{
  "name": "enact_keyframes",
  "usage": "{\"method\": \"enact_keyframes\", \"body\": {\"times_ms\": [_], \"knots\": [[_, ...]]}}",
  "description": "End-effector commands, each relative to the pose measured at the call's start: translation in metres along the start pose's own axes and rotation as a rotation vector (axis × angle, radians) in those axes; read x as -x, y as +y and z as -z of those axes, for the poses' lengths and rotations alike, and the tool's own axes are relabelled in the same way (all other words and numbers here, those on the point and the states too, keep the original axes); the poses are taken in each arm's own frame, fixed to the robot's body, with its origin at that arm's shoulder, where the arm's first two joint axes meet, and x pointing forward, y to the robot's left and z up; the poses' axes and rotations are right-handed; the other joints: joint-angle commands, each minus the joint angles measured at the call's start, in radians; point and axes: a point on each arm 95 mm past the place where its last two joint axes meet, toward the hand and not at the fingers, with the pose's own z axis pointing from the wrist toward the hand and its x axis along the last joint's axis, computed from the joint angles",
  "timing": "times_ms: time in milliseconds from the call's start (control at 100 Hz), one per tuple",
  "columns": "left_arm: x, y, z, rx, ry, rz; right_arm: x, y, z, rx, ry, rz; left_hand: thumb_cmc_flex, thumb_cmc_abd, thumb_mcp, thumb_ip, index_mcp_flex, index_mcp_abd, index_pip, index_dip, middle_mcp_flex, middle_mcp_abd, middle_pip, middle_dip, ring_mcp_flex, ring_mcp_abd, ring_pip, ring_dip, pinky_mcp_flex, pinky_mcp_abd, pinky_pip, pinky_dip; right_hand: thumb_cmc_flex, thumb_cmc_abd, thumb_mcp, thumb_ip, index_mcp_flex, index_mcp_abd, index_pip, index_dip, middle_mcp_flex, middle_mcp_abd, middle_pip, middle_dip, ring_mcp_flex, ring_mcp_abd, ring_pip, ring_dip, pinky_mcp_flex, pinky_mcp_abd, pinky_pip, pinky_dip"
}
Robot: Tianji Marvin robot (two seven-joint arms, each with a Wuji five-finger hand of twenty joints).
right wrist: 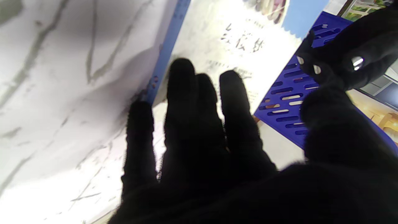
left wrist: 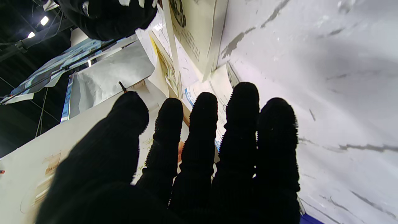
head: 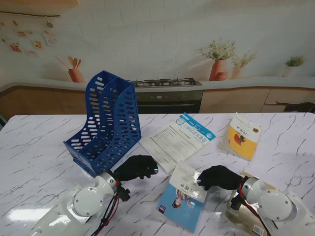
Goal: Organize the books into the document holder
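On the marble counter [head: 44,142], at about ten o'clock from its middle, stands the blue document holder [head: 106,123], upright, its open slots facing toward eight o'clock. Just beside it at three o'clock lies a white booklet with a blue band [head: 178,140], flat. Farther toward three o'clock lies a yellow-and-white book [head: 241,136], well apart from the holder. Nearer to me, at six o'clock from the white booklet, lies a light blue book [head: 183,199] with a figure on its cover.

The left robot hand [head: 137,167] hovers at the holder's near corner, fingers curled loosely and side by side; it holds nothing that I can see. The right robot hand [head: 219,177] rests on the light blue book's edge at three o'clock, fingers stretched out and slightly apart over the cover; whether it grips the book I cannot tell. Under the right forearm lies another pale book [head: 243,216], mostly hidden.
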Motion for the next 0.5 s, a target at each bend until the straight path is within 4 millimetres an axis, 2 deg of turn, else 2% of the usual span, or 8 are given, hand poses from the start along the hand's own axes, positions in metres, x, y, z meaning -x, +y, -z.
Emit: {"method": "enact_keyframes", "body": {"times_ms": [0, 210, 320, 360, 420, 460, 470, 490], "knots": [[-0.002, 0.010, 0.001, 0.046, 0.027, 0.011, 0.003, -0.009, -0.002, -0.013, 0.000, -0.017, 0.013, -0.004, -0.023, -0.032, 0.018, 0.007, 0.027, -0.003, 0.026, 0.013, 0.019, -0.009, 0.033, 0.030, 0.028, -0.008, 0.030, 0.013, 0.062, -0.015, 0.010, 0.010, 0.006, 0.048, -0.017, -0.034, 0.012, 0.001, -0.008, 0.017, -0.006, 0.008, -0.086, 0.104, -0.167, -0.031, -0.030, 0.262, -0.073, -0.027], [-0.001, 0.024, 0.001, 0.125, 0.028, 0.024, 0.001, -0.012, -0.006, -0.011, 0.018, -0.029, 0.062, 0.073, -0.061, -0.037, 0.050, 0.002, 0.108, -0.008, 0.078, 0.026, 0.038, -0.024, 0.068, 0.063, 0.074, -0.022, 0.068, 0.049, 0.113, -0.028, 0.009, 0.011, 0.012, 0.048, -0.017, -0.035, 0.011, 0.002, -0.011, 0.014, -0.009, 0.011, -0.088, 0.099, -0.172, -0.027, -0.038, 0.255, -0.080, -0.029], [-0.001, 0.030, 0.003, 0.167, 0.018, 0.028, 0.000, -0.012, -0.008, -0.011, 0.032, -0.030, 0.081, 0.113, -0.061, -0.041, 0.054, 0.002, 0.138, -0.003, 0.089, 0.027, 0.041, -0.028, 0.085, 0.055, 0.086, -0.030, 0.081, 0.054, 0.125, -0.032, 0.008, 0.012, 0.011, 0.047, -0.019, -0.033, 0.011, 0.002, -0.012, 0.011, -0.009, 0.012, -0.090, 0.095, -0.175, -0.026, -0.039, 0.252, -0.082, -0.030], [-0.001, 0.032, 0.004, 0.192, 0.008, 0.027, -0.001, -0.013, -0.009, -0.010, 0.036, -0.032, 0.092, 0.128, -0.069, -0.042, 0.050, 0.009, 0.137, -0.004, 0.083, 0.041, 0.035, -0.033, 0.062, 0.090, 0.081, -0.033, 0.071, 0.065, 0.119, -0.036, 0.009, 0.013, 0.011, 0.047, -0.020, -0.033, 0.010, 0.002, -0.014, 0.012, -0.009, 0.013, -0.090, 0.094, -0.175, -0.025, -0.039, 0.251, -0.082, -0.030], [-0.001, 0.034, 0.005, 0.206, 0.005, 0.027, -0.002, -0.013, -0.010, -0.011, 0.042, -0.033, 0.102, 0.137, -0.076, -0.040, 0.047, 0.014, 0.138, -0.003, 0.082, 0.043, 0.034, -0.035, 0.063, 0.085, 0.086, -0.035, 0.066, 0.066, 0.120, -0.036, 0.011, 0.015, 0.011, 0.047, -0.020, -0.033, 0.010, 0.002, -0.015, 0.013, -0.009, 0.013, -0.091, 0.094, -0.176, -0.024, -0.039, 0.249, -0.083, -0.031], [0.000, 0.036, 0.005, 0.208, 0.006, 0.028, -0.002, -0.013, -0.011, -0.014, 0.045, -0.034, 0.107, 0.139, -0.077, -0.039, 0.048, 0.013, 0.143, 0.000, 0.085, 0.036, 0.037, -0.036, 0.078, 0.055, 0.090, -0.037, 0.071, 0.065, 0.124, -0.035, 0.011, 0.015, 0.010, 0.047, -0.021, -0.032, 0.010, 0.002, -0.017, 0.013, -0.009, 0.013, -0.092, 0.093, -0.177, -0.024, -0.040, 0.249, -0.083, -0.031], [0.000, 0.036, 0.005, 0.210, 0.006, 0.029, -0.002, -0.013, -0.011, -0.014, 0.046, -0.034, 0.108, 0.140, -0.077, -0.039, 0.048, 0.015, 0.143, -0.001, 0.084, 0.044, 0.037, -0.036, 0.071, 0.081, 0.085, -0.040, 0.070, 0.068, 0.123, -0.035, 0.011, 0.014, 0.009, 0.047, -0.021, -0.032, 0.010, 0.002, -0.016, 0.013, -0.008, 0.013, -0.093, 0.093, -0.177, -0.024, -0.041, 0.249, -0.084, -0.031], [0.000, 0.037, 0.006, 0.215, 0.005, 0.029, -0.002, -0.013, -0.011, -0.016, 0.047, -0.034, 0.110, 0.143, -0.078, -0.040, 0.046, 0.016, 0.143, -0.001, 0.084, 0.043, 0.036, -0.037, 0.074, 0.079, 0.087, -0.041, 0.070, 0.069, 0.124, -0.036, 0.011, 0.015, 0.009, 0.047, -0.022, -0.032, 0.010, 0.002, -0.017, 0.013, -0.008, 0.013, -0.093, 0.094, -0.177, -0.024, -0.041, 0.248, -0.084, -0.031]]}}
